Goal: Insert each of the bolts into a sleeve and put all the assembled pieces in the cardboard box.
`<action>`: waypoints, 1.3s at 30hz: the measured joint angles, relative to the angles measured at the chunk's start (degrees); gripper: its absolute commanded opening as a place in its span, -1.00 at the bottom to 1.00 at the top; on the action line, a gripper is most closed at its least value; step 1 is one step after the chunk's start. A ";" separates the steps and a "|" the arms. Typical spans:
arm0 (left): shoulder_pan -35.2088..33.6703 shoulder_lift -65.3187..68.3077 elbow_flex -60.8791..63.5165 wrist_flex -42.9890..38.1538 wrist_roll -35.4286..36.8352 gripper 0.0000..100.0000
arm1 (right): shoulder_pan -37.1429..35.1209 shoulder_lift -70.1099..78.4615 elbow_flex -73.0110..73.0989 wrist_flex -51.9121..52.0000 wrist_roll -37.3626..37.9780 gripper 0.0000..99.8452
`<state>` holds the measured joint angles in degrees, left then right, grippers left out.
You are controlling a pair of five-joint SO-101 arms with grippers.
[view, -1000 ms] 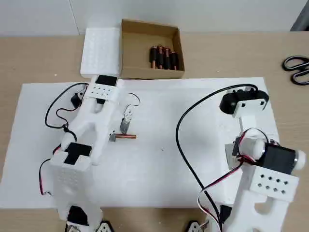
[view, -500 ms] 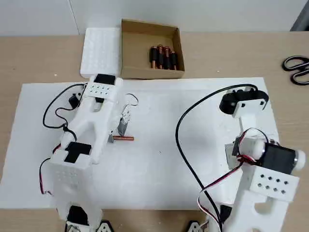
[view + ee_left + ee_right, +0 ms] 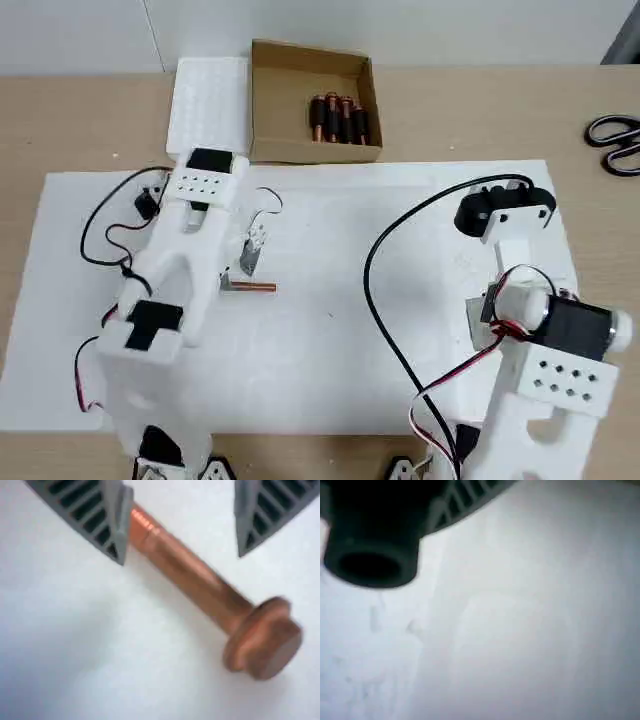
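Jaws of the left gripper [image 3: 180, 555] stand apart around the shank of a copper bolt [image 3: 200, 587] lying on the white sheet [image 3: 330, 350]. The right gripper [image 3: 476, 325] clamps a black sleeve [image 3: 370, 555]. Four assembled pieces [image 3: 338, 120] lie in the cardboard box [image 3: 315, 152]; this pair seems the last.

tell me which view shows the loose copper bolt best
The left wrist view: the bolt lies close on the white sheet, head and shank clear, under the open left gripper. The high view shows the bolt as a small bar. The right wrist view looks at the black sleeve.
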<state>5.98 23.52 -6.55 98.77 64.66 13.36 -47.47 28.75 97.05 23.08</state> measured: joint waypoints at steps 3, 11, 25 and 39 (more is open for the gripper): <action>0.00 -0.53 2.02 0.00 -0.88 -0.73 | 0.00 0.00 0.00 0.00 0.00 -0.99; -1.67 -1.58 4.40 -0.09 -0.88 -0.73 | 0.00 0.00 0.18 0.00 0.00 -0.99; -5.71 -1.49 4.48 -0.09 -2.46 -0.73 | 0.00 0.00 2.73 0.00 0.00 -0.99; -2.73 -1.76 5.89 -0.09 -2.37 -0.73 | 0.00 0.00 2.73 0.00 0.00 -0.99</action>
<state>3.25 21.76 -0.66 98.68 62.29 13.36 -47.47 31.47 97.05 23.08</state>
